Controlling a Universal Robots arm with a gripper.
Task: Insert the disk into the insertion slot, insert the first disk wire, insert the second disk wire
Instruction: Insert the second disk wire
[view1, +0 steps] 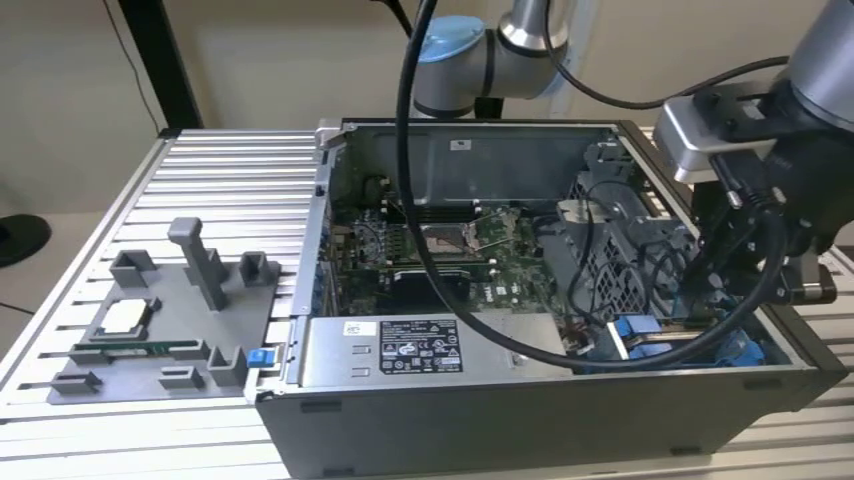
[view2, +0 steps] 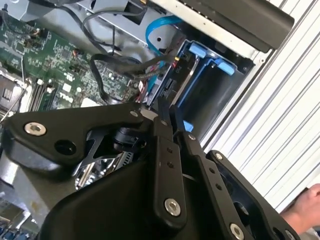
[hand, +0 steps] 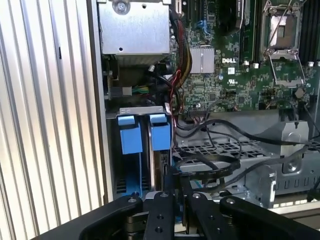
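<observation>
Ribbed tabletop carries the open case; your pincer, clenched at the insertion slot, wants square alignment and gentle pressure.

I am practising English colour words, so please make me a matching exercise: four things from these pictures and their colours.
Things:
1. circuit board
2. drive bay tabs
3. table top
4. thick cable along the arm

Colours:
A. black
B. green
C. blue
D. silver

Pairs: 1-B, 2-C, 3-D, 4-A
</observation>
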